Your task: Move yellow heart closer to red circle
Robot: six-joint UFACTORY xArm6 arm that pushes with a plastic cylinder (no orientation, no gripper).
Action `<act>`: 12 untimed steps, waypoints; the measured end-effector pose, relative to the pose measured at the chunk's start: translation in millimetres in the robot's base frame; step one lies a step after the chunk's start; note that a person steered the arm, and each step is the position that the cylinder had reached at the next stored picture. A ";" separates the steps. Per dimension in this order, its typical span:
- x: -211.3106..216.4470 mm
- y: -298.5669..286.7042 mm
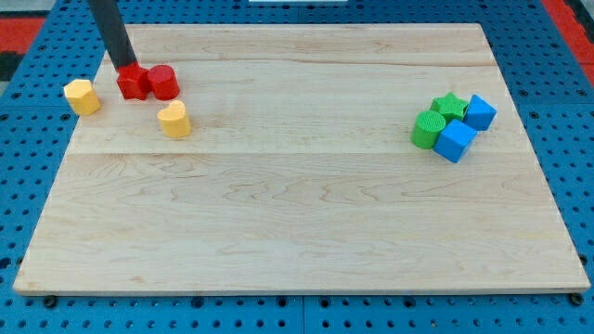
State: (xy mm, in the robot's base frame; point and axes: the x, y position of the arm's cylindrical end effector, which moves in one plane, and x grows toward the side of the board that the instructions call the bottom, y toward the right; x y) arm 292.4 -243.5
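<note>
The yellow heart [174, 120] lies near the view's upper left, just below and right of the red circle [164, 82]. A red star [133, 82] touches the red circle's left side. My tip [124, 67] is at the red star's top left edge, touching or nearly touching it, up and left of the yellow heart. The dark rod rises from there to the view's top.
A yellow hexagon [83, 96] sits at the board's left edge. At the view's right, a green star [450, 105], a green circle [428, 129] and two blue blocks [480, 112] [455, 141] form a tight cluster. The wooden board [297, 223] lies on a blue pegboard.
</note>
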 end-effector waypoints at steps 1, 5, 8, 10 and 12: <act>-10.5 0.3; 82.6 134.4; 178.1 59.4; 129.2 60.4; 88.3 62.2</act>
State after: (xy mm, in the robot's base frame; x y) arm 380.7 -181.3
